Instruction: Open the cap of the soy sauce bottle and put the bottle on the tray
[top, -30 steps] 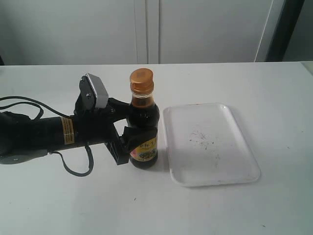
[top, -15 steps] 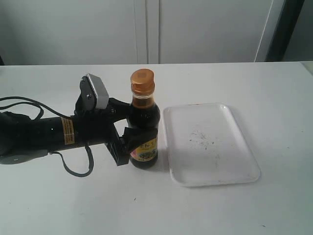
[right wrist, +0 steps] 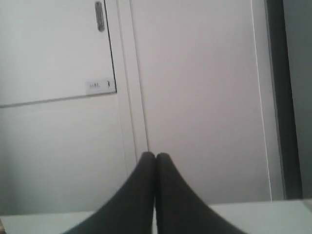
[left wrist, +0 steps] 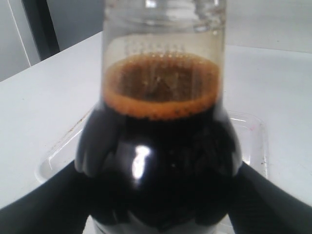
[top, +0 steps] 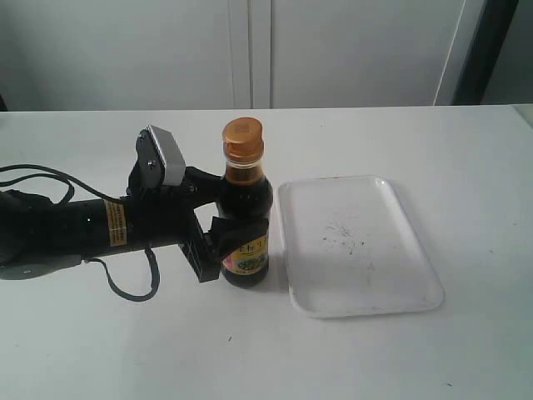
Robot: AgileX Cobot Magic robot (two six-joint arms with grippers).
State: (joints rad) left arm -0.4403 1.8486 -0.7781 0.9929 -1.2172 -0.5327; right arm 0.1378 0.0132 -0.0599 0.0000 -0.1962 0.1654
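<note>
Soy sauce bottle (top: 245, 218) stands upright on the white table (top: 416, 350), just beside the left edge of the tray (top: 358, 246), not on it. Cap (top: 241, 137) sits closed over the neck. Left gripper (top: 218, 212) reaches in from the left, jaws clamped on the bottle's lower body, one finger (left wrist: 44, 207) on each side. Right gripper (right wrist: 156, 158) has its jaws pressed together, empty, facing a white cabinet door (right wrist: 53, 53).
</note>
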